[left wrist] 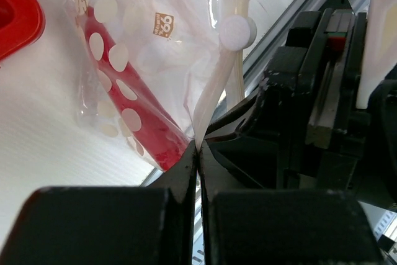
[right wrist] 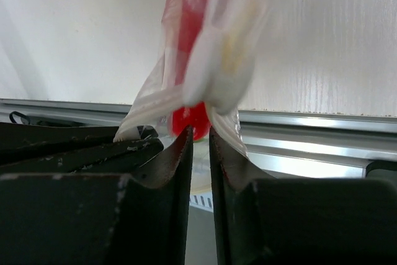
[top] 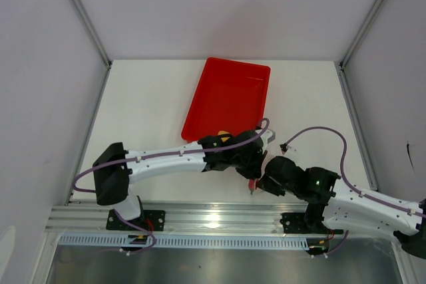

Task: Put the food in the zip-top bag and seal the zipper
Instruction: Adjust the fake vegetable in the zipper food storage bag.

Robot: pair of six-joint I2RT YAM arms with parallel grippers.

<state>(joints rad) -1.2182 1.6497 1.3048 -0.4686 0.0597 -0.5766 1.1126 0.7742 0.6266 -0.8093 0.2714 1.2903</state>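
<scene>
While tight in both end effectors (left wrist: 198,148) (right wrist: 200,133), zip-top bag (left wrist: 144,54) with orange "99" mark (left wrist: 164,24).

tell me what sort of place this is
Probably a robotics lab test cell, not a home: a white table boxed in by plain white panels, a left arm and right arm bolted to an aluminium rail, with a red tray and a zip-top bag as props.

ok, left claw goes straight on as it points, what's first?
The clear crinkly plastic pouch it is pinching: the left claw is shut on its edge. Just left of that line, the slim red chili pepper lies inside. The white table looks to be behind, depth unclear.
</scene>
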